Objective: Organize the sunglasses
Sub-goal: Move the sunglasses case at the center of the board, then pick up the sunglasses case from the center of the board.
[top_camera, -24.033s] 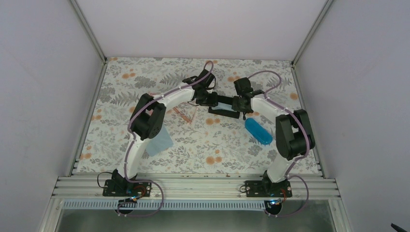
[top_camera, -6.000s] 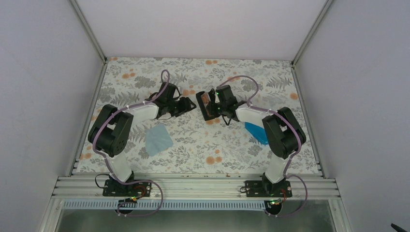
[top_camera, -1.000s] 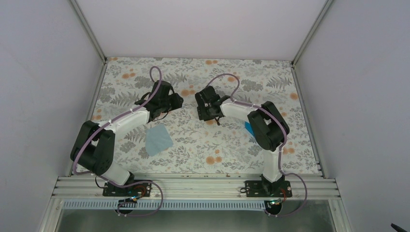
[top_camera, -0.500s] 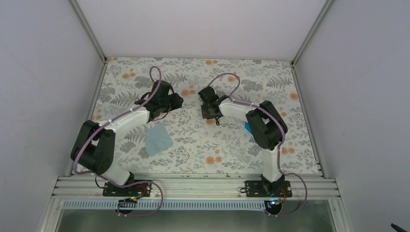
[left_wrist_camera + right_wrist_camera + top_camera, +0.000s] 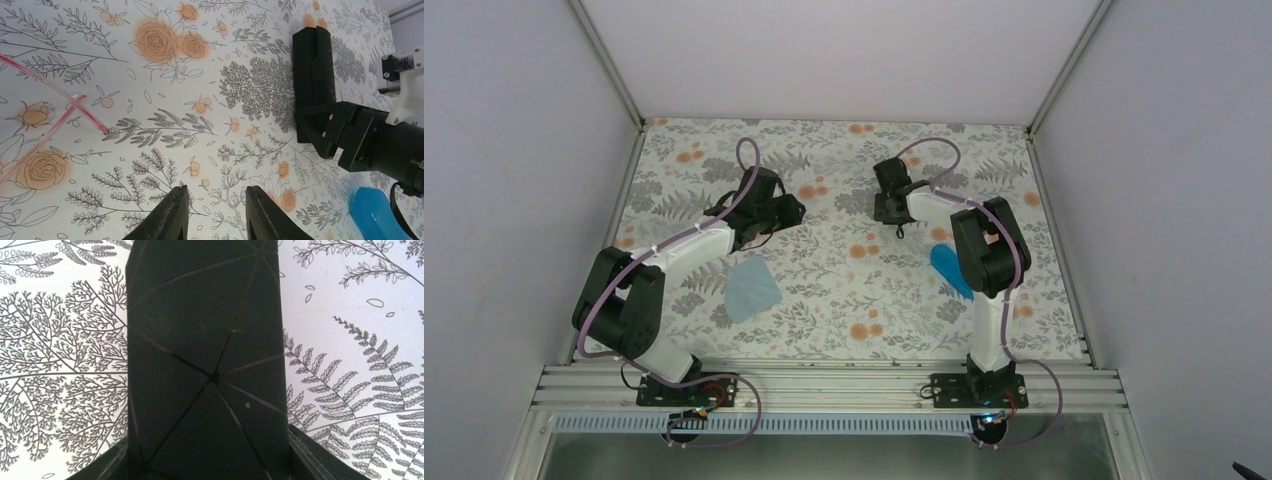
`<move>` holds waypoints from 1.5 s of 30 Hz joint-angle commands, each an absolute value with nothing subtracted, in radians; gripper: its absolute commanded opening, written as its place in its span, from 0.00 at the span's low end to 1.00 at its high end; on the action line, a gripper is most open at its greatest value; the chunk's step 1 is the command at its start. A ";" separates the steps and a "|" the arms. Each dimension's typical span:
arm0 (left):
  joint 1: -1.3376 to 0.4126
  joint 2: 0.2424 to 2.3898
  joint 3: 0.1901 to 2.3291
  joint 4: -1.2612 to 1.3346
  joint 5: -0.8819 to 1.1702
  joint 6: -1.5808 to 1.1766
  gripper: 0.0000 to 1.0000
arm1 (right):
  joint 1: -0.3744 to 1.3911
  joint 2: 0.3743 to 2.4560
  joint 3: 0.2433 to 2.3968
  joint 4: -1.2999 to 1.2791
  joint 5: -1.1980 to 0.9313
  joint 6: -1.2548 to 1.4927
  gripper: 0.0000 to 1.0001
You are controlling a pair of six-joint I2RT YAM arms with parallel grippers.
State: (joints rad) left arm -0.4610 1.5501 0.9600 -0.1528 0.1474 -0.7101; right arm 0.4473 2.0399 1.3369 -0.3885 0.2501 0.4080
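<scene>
Only the thin pink arms of the sunglasses (image 5: 52,107) show, lying crossed on the floral table at the left edge of the left wrist view; in the top view my left arm hides them. My left gripper (image 5: 786,211) (image 5: 216,212) hovers just past them, open, nothing between its fingers. My right gripper (image 5: 889,198) (image 5: 207,462) is opening around a black folding case (image 5: 205,340) (image 5: 314,75) at the back middle of the table.
A glossy blue oval case (image 5: 946,268) (image 5: 376,215) lies beside the right arm's elbow. A light blue cloth (image 5: 752,288) lies flat near the left arm. Grey walls and metal rails (image 5: 629,190) bound the floral table.
My right gripper has carried the black case to the right and farther back, away from the left gripper, its jaws opening around the case. The left arm has moved up and to the left.
</scene>
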 commanded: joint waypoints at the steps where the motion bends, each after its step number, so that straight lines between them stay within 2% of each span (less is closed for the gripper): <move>1: -0.457 1.561 0.970 -0.147 0.166 -0.696 0.30 | 0.451 2.053 1.367 -0.351 0.273 0.385 0.58; 4: -0.457 1.555 0.971 -0.153 0.162 -0.694 0.30 | 0.451 2.028 1.359 -0.343 0.257 0.385 0.72; 8: -0.457 1.537 0.969 -0.162 0.136 -0.694 0.40 | 0.450 1.964 1.356 -0.359 0.216 0.393 0.94; 10: -0.457 1.513 0.953 -0.151 0.124 -0.695 0.44 | 0.447 1.912 1.348 -0.380 0.219 0.414 1.00; 14: -0.457 1.459 0.933 -0.139 0.116 -0.687 0.50 | 0.420 1.751 1.238 -0.382 0.239 0.489 1.00; 20: -0.457 1.356 0.880 -0.091 0.117 -0.633 0.56 | 0.315 1.526 0.977 -0.455 0.385 0.685 1.00; 25: -0.458 1.237 0.808 -0.009 0.130 -0.574 0.67 | 0.160 1.386 0.786 -0.427 0.270 0.716 1.00; 27: -0.458 1.192 0.783 0.025 0.149 -0.561 0.73 | 0.107 1.353 0.735 -0.410 0.201 0.703 1.00; 33: -0.457 1.134 0.767 0.055 0.194 -0.535 1.00 | 0.045 1.307 0.660 -0.411 0.021 0.689 1.00; 37: -0.457 1.134 0.762 0.077 0.229 -0.537 1.00 | 0.057 1.263 0.631 -0.420 -0.113 0.675 0.97; 45: -0.456 1.156 0.778 0.097 0.289 -0.548 1.00 | 0.158 1.211 0.607 -0.450 -0.162 0.733 0.93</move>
State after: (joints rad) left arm -0.4610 1.1450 0.7792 0.0471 0.2371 -0.5575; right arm 0.0959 1.2266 0.6121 -0.4377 -0.1070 0.6907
